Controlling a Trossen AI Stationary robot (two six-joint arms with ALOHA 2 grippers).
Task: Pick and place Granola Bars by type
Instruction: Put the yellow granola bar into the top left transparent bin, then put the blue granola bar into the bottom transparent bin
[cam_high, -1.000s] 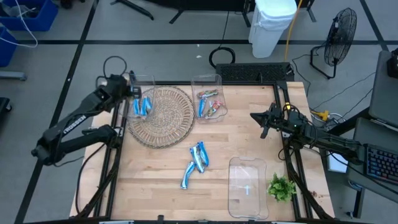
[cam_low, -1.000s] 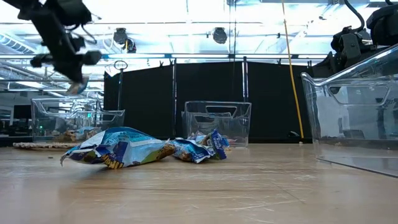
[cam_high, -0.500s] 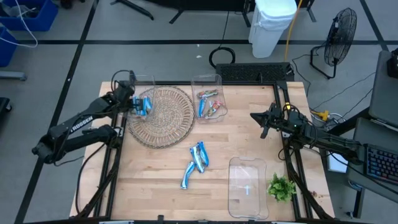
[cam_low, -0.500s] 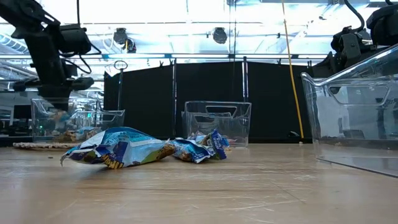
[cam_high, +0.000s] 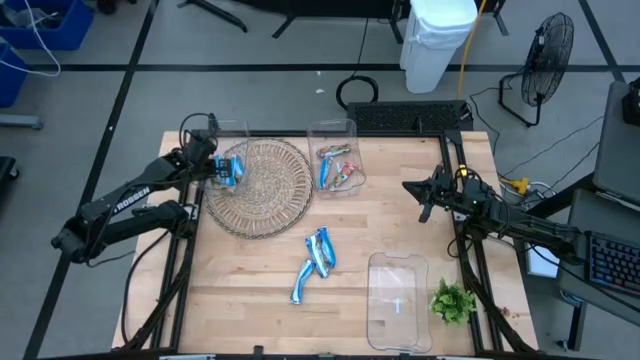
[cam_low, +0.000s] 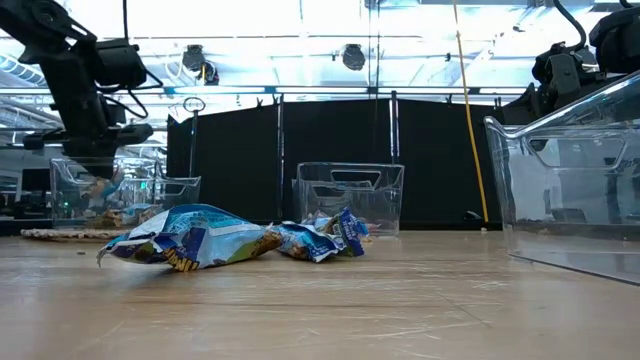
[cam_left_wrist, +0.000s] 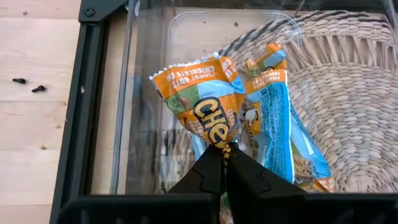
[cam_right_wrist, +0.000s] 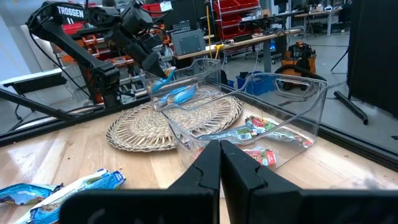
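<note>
Pale wood table under bright shop lights: at its ten o'clock corner the left claw hangs over a clear bin beside the woven mat, pinched shut on a blue-and-orange bar whose length points away from the fingers, just above bars already inside. More Granola Bars lie loose near centre, nearer six o'clock. The right claw waits at three o'clock, fingers together.

Granola Bars: blue-, red- or green-wrapped, some loose mid-table, rest in clear bins.
</note>
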